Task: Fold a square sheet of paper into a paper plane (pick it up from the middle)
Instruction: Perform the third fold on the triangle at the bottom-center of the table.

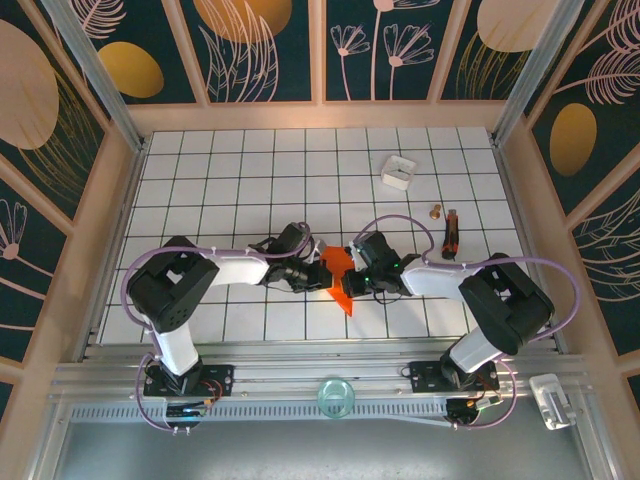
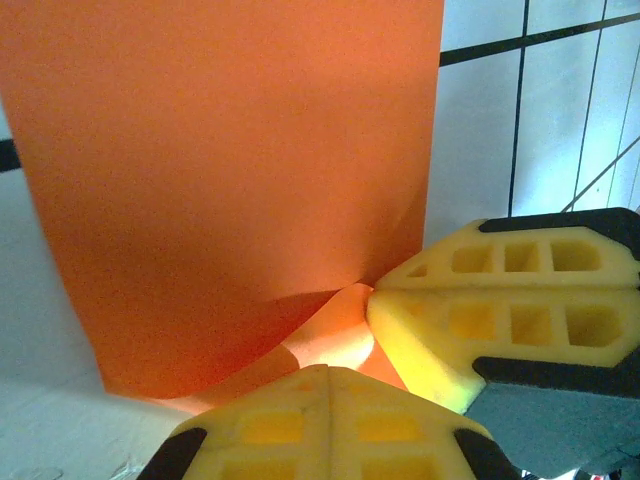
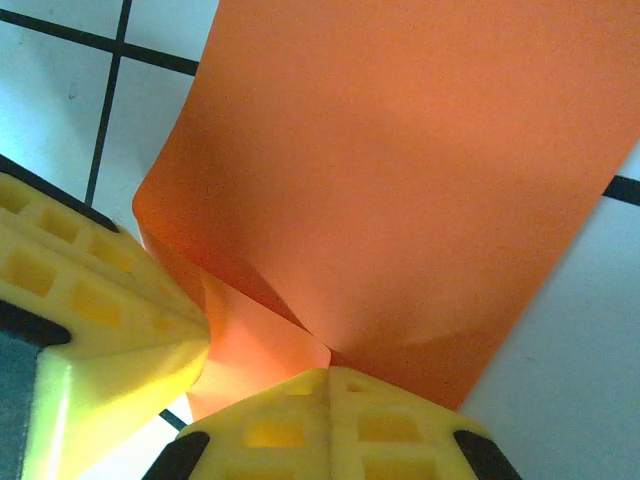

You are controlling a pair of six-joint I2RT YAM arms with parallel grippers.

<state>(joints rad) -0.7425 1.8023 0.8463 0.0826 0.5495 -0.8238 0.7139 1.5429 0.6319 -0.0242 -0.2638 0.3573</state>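
Observation:
The square sheet of paper (image 1: 338,276) is bright orange-red and held up off the white grid table between both grippers, bent and creased, with a pointed corner hanging toward the near edge. My left gripper (image 1: 318,270) comes in from the left and my right gripper (image 1: 352,272) from the right, tips almost touching. In the left wrist view my yellow fingers (image 2: 325,372) are shut with the paper (image 2: 230,170) rising from their tip, and the right gripper's fingers (image 2: 500,310) press in beside them. In the right wrist view my gripper (image 3: 330,372) pinches the paper (image 3: 400,170), the left fingers (image 3: 90,310) alongside.
A small white box (image 1: 397,171) sits at the back right of the table. A small brass piece (image 1: 436,211) and a red-and-black tool (image 1: 451,234) lie behind the right arm. A round clear object (image 1: 336,396) rests on the near rail. Wooden walls fence the table.

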